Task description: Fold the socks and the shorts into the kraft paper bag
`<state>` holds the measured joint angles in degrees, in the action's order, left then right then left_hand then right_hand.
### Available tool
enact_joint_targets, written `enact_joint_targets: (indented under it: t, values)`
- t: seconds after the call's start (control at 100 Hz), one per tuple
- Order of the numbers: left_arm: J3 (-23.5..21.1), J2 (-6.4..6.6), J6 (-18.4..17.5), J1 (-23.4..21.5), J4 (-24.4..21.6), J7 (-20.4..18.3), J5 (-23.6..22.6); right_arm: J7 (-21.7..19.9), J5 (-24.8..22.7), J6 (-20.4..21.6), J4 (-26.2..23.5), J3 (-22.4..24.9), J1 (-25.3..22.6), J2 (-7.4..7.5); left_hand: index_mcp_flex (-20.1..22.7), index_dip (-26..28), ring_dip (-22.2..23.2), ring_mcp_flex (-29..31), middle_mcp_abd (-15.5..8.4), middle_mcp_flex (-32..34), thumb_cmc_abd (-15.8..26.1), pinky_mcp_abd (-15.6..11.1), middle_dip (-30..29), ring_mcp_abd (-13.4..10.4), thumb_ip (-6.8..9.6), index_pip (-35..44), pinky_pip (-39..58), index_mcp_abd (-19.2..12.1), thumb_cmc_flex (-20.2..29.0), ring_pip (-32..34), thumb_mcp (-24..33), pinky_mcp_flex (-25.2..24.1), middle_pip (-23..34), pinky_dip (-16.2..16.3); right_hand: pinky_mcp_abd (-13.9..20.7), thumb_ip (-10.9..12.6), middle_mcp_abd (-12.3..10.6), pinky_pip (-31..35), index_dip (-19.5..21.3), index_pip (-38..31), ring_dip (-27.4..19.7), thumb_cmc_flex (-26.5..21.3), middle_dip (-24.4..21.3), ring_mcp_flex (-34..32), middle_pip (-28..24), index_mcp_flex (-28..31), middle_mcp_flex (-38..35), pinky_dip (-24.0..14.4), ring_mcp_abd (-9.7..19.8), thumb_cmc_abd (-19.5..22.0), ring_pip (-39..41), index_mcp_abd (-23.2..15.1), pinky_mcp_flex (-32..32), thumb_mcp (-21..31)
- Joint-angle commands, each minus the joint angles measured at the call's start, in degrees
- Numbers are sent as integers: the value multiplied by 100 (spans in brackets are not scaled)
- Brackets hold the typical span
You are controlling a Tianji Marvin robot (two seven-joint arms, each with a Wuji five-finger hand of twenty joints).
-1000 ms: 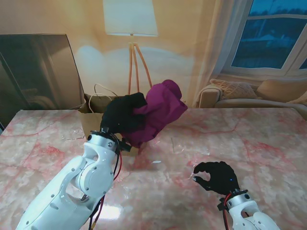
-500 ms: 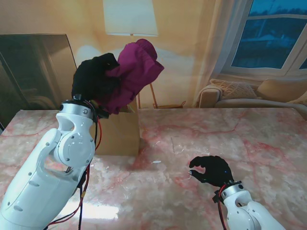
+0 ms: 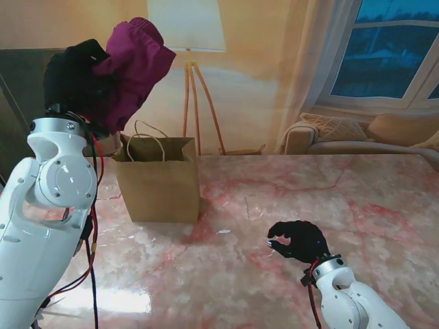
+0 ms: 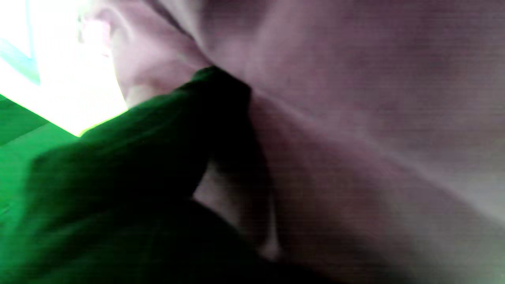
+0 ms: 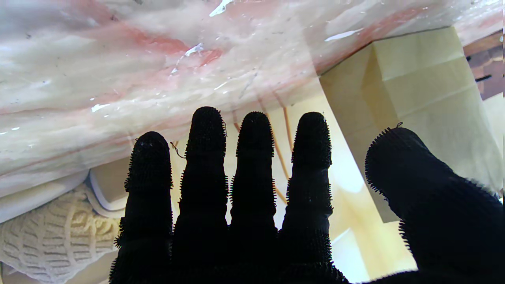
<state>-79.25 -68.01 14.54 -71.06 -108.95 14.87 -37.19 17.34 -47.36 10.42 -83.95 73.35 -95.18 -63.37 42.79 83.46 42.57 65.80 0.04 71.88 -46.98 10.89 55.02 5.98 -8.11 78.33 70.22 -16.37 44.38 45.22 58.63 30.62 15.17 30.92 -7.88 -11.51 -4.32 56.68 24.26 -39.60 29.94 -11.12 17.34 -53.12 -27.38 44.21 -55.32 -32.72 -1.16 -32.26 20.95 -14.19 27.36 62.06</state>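
One garment, the magenta shorts point(image 3: 132, 62), clenched in left hand point(image 3: 75, 79) high above worktop point(image 3: 288, 205), up and to left of upright kraft paper bag point(image 3: 159, 185), not touching it. Left wrist view: dark fingers point(image 4: 185, 130) pressed into purple cloth, pic blurred. Right hand point(image 3: 298, 240) low over worktop nr me, well right of bag, fingers point(image 5: 254, 165) loosely apart, grasping nothing.

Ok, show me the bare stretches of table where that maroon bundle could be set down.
The pink marble table is bare from the brown kraft paper bag across to its right edge, bordered nearer to me by the black-gloved right hand. A strip nearer to me than the bag is also bare. The left side is crowded: the left hand holds the maroon cloth bundle there.
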Motion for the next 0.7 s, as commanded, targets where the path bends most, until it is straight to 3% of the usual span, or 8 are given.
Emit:
enact_joint_targets:
  t: [0.0, 0.37, 0.38, 0.43, 0.69]
  values:
    - [-90, 72, 29, 27, 103, -26, 14, -25, 14, -17, 27, -53, 5, -30, -15, 203, 62, 141, -934, 100, 169, -122, 368, -126, 42, 238, -19, -164, 656, -155, 403, -60, 303, 115, 101, 247, 12, -12, 82, 102, -41, 134, -43, 144, -47, -110, 98, 109, 10, 89, -45, -5, -69, -108]
    - [-204, 121, -367, -109, 751, -225, 269, -47, 51, -10, 106, -163, 88, -30, -16, 215, 49, 81, -962, 72, 220, -122, 369, -143, 9, 233, -111, -173, 681, -250, 308, -138, 275, 150, 94, 256, 16, -3, 87, 101, -23, 154, -31, 136, -57, -103, 96, 108, -8, 138, -21, -7, -70, -123]
    - [-203, 122, -379, -111, 768, -230, 279, -47, 51, -9, 108, -163, 88, -30, -16, 215, 47, 63, -962, 72, 226, -123, 369, -69, 7, 233, -122, -172, 688, -264, 301, -147, 274, 150, 94, 256, 20, -3, 88, 98, -22, 153, -30, 133, -59, -97, 92, 108, 0, 137, -18, -4, -70, -124]
    - [-202, 129, -445, -121, 845, -270, 324, -56, 57, -5, 110, -161, 87, -29, -27, 214, 33, 52, -988, 52, 250, -126, 364, -149, -11, 225, -156, -180, 682, -308, 261, -163, 258, 154, 100, 258, 15, -7, 87, 102, -18, 160, -28, 137, -62, -102, 87, 110, -7, 158, -15, -7, -83, -132]
    - [-178, 111, -715, -131, 1152, -478, 983, -76, 84, -23, 141, -193, 101, -30, -121, 151, -65, -105, -1009, -66, 564, -194, 324, -138, -170, 122, -453, -193, 909, -834, -223, -328, 123, 220, 95, 288, 30, 14, 90, 100, 13, 217, -10, 133, -78, -74, 80, 99, -29, 324, 21, 9, -89, -213]
